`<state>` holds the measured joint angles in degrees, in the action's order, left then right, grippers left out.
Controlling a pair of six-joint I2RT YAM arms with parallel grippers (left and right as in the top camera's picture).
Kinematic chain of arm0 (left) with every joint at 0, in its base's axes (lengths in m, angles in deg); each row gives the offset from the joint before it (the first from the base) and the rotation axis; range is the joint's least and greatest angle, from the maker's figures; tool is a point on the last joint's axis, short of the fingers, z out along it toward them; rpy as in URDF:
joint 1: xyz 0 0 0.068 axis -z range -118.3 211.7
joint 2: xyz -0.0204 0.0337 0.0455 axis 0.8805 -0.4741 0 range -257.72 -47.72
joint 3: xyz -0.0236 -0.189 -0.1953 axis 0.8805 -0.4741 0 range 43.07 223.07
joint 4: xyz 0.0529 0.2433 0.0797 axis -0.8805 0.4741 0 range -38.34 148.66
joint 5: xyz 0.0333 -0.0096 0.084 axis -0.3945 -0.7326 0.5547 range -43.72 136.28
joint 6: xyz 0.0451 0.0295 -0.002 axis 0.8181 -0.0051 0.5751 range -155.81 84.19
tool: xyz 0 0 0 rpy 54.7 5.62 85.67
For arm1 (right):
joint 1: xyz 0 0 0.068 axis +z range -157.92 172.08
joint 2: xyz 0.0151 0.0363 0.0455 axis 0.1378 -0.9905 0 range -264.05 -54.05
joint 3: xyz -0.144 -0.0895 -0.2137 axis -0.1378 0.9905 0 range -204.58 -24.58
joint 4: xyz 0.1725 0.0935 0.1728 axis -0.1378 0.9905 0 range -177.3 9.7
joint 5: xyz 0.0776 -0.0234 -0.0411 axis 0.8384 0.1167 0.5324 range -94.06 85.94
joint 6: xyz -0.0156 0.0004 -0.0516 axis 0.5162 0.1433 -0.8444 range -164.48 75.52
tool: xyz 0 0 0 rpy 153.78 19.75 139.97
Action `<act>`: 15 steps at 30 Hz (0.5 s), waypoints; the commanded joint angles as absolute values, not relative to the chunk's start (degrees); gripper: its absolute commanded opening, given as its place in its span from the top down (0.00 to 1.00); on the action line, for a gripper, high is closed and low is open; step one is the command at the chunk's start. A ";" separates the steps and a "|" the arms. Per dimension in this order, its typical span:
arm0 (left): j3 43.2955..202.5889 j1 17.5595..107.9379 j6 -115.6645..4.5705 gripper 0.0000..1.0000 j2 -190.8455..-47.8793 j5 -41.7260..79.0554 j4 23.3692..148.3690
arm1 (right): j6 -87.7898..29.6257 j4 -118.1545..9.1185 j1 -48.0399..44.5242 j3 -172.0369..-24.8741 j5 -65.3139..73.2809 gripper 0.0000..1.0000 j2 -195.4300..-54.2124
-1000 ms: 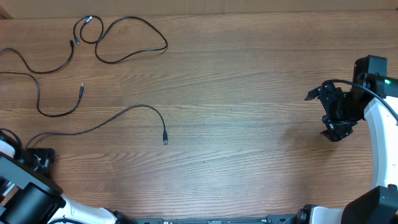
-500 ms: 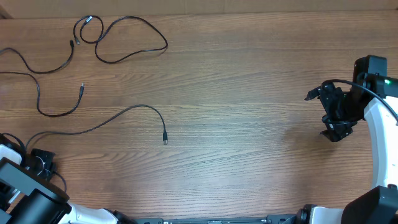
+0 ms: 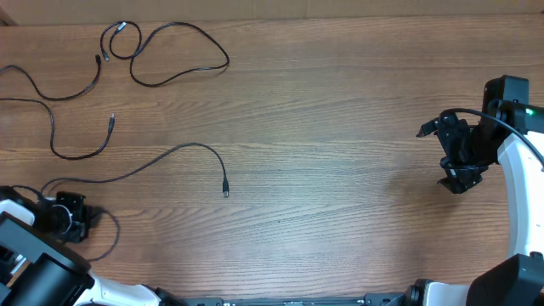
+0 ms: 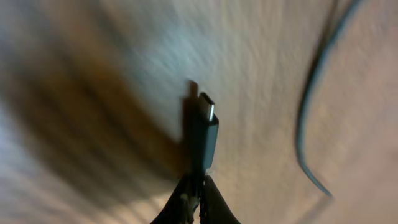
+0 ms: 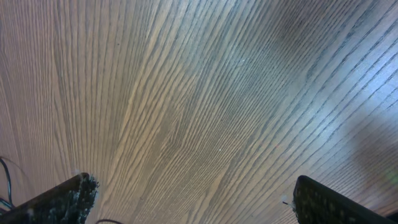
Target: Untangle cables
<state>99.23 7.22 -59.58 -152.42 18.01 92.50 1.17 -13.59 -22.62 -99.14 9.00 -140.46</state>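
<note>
Several thin black cables lie on the wooden table at the left. Two cables (image 3: 174, 53) curl at the far left corner. A third cable (image 3: 72, 151) bends below them. A long cable (image 3: 183, 148) runs from its free plug (image 3: 225, 190) back to my left gripper (image 3: 72, 217) at the near left edge. The left wrist view is blurred; in it my left gripper (image 4: 198, 183) is shut on the base of a dark USB-C plug (image 4: 204, 134) that points away from it. My right gripper (image 3: 459, 166) hangs open at the far right, with only bare wood between its fingertips (image 5: 311, 199).
A strand of cable (image 4: 311, 93) curves past on the right in the left wrist view. A thin black loop (image 3: 112, 238) lies beside the left gripper. The table (image 3: 340, 127) is bare wood between the cables and the right arm.
My left gripper has shut on the cable's plug and shifted a little to the right, dragging slack with it. The right arm has not moved.
</note>
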 commanded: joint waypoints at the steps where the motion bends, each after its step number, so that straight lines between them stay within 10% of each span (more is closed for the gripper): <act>1: 98.03 7.61 -60.78 0.96 -151.81 1.51 92.96 | 1.47 -13.70 -22.84 -99.56 8.39 0.00 -140.11; 15: 98.03 11.55 -60.54 0.96 -147.72 -25.75 95.58 | 1.47 -13.70 -22.84 -99.56 8.39 0.00 -140.11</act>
<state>98.42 9.63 -62.51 -149.49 -21.57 94.99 1.17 -13.59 -22.62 -99.14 9.00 -140.46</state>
